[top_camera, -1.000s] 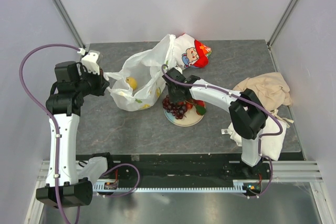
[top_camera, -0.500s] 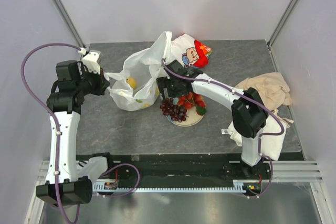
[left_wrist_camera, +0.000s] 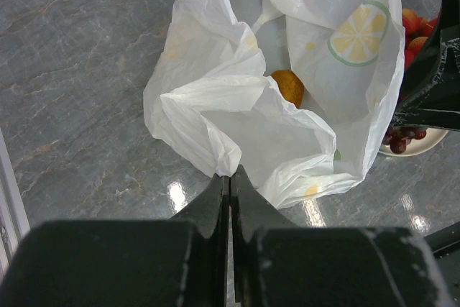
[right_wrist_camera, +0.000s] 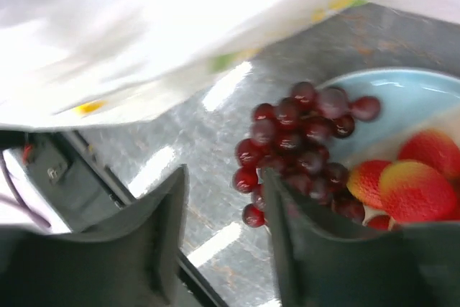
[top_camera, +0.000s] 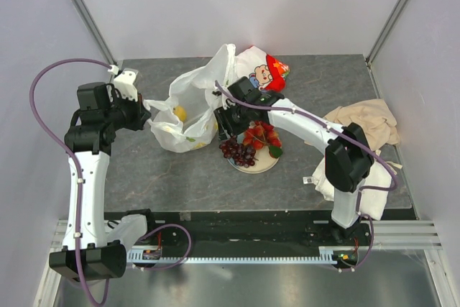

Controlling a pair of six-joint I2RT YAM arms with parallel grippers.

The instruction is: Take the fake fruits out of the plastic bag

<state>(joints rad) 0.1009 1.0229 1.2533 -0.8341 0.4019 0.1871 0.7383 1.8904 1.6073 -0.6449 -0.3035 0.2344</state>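
Left gripper (left_wrist_camera: 229, 177): I see it pinched fully closed on a fold of the bag (left_wrist_camera: 287, 141).

Bag: crumpled on the surface (top_camera: 144, 170), mouth gaping, just left of the plate (top_camera: 253, 166).

Fruit (left_wrist_camera: 289, 85): one yellow-orange piece, inside the bag, visible through the opening.

Right gripper (right_wrist_camera: 223, 242): I read the jaws as parted with nothing between them, well above the table between bag and plate, just beside the grapes (right_wrist_camera: 302, 141).

Grapes: dark bunch at the plate's rim nearest the bag.

Strawberries (right_wrist_camera: 410, 185): red, on the plate, touching the grapes.
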